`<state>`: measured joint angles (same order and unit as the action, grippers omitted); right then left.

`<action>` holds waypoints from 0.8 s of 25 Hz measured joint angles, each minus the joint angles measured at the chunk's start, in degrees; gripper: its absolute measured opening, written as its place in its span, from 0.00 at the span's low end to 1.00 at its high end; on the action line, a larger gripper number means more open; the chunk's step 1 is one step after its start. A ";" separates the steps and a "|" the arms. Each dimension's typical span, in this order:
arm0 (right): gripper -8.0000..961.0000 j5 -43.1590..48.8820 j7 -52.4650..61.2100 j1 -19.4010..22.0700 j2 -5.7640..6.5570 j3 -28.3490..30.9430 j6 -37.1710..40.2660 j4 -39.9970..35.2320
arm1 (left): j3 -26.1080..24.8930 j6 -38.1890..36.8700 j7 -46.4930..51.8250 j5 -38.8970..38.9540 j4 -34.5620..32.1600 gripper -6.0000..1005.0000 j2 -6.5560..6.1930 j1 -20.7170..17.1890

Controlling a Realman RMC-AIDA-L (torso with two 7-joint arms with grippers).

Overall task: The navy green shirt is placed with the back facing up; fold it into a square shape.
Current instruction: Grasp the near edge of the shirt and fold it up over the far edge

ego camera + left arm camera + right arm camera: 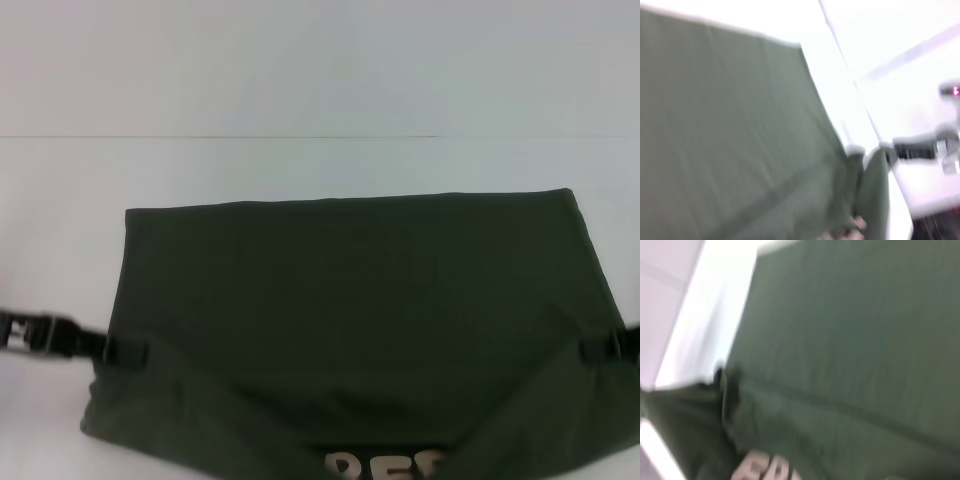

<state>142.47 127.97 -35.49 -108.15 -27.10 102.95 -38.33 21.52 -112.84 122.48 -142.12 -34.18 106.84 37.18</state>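
Observation:
The navy green shirt (350,290) lies across the white table, its far edge straight and flat. Its near part is raised and turned over, showing pale letters (385,465) at the near edge. My left gripper (135,352) is shut on the shirt's left edge. On the opposite edge, my right gripper (597,348) is shut on the cloth. The left wrist view shows the shirt (725,140) with the right gripper (890,152) pinching its right edge. In the right wrist view the shirt (850,340) fills the frame, with the letters (765,470) at its near edge.
The white table (300,165) runs beyond the shirt to a seam line (320,136) at the back. Bare white surface lies left of the shirt and behind it. Nothing else stands on it.

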 joint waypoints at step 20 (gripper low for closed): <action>0.06 -18.34 -4.38 -1.28 -5.48 4.16 -40.18 8.87 | -10.90 36.75 -5.03 13.46 4.66 0.03 6.93 -0.89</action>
<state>124.13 123.59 -36.77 -113.64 -22.94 62.76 -29.46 10.61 -76.09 117.45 -128.66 -29.51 113.77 36.29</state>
